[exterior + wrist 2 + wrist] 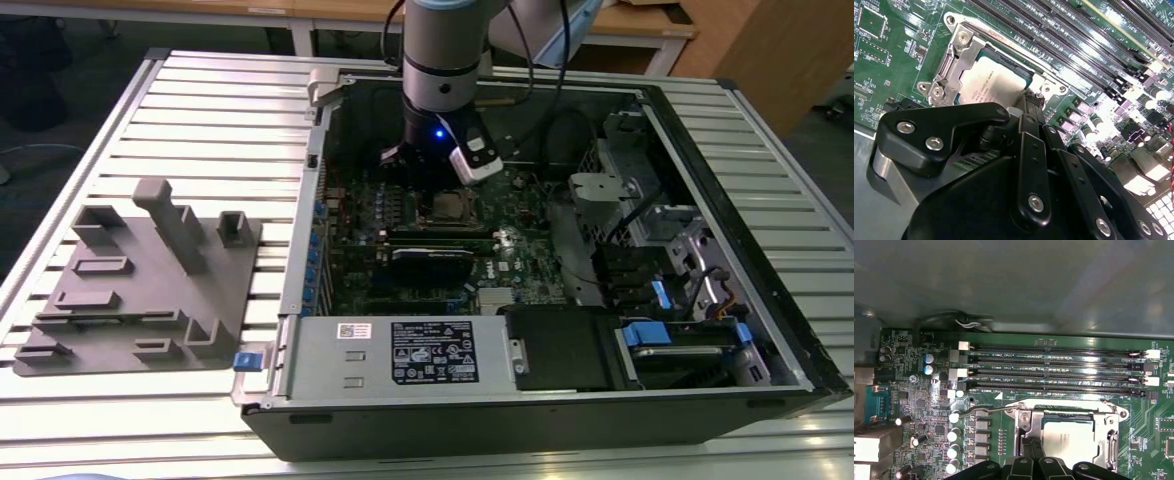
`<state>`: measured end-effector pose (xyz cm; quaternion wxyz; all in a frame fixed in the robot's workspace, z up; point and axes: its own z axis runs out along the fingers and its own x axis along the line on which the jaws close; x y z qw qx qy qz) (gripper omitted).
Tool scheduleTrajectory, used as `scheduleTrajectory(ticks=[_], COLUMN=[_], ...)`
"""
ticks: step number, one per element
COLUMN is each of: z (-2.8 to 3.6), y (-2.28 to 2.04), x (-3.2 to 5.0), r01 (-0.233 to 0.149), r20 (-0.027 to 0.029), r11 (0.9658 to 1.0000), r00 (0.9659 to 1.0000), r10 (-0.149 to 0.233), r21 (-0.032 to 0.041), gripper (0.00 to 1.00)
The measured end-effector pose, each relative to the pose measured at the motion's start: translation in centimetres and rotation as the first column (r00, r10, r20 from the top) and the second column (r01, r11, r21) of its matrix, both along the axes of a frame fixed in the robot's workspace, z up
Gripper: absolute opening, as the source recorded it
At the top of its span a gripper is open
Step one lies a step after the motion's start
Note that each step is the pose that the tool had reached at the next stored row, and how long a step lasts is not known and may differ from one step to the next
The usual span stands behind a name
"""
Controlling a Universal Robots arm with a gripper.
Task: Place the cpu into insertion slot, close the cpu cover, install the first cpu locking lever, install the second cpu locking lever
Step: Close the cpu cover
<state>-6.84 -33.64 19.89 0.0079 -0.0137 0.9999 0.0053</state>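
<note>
Exterior view: we see the gripper point(434, 185) reaching into the open computer case point(747, 150), upper middle of the frame, just above the cpu point(451, 207). Second wrist view: the cpu point(991, 82) sits in the insertion slot point(1013, 64), with the cpu cover point(961, 60) down over it. First wrist view: the gripper's fingers point(1026, 450) meet beside the cpu cover point(1026, 422).

1 cpu point(1068, 440), 1 cpu cover point(1029, 424), 8 RAM slots point(1054, 372), 1 case point(534, 425), 1 jig point(134, 285)
</note>
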Motion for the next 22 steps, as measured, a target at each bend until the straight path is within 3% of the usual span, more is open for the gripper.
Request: scheduleTrajectory(ticks=[6, 14, 22], z=[0.49, 1.82, 2.25], y=[0.0, 0.0, 0.0], x=[0.0, 0.0, 0.0], r01=[0.0, 0.0, 0.0], r20=[0.0001, 0.0, 0.0], r11=[1.0, 1.0, 1.0], r00=[1.0, 1.0, 1.0], r10=[0.0, 0.0, 0.0], r21=[0.0001, 0.0, 0.0], gripper=[0.11, 0.11, 0.11])
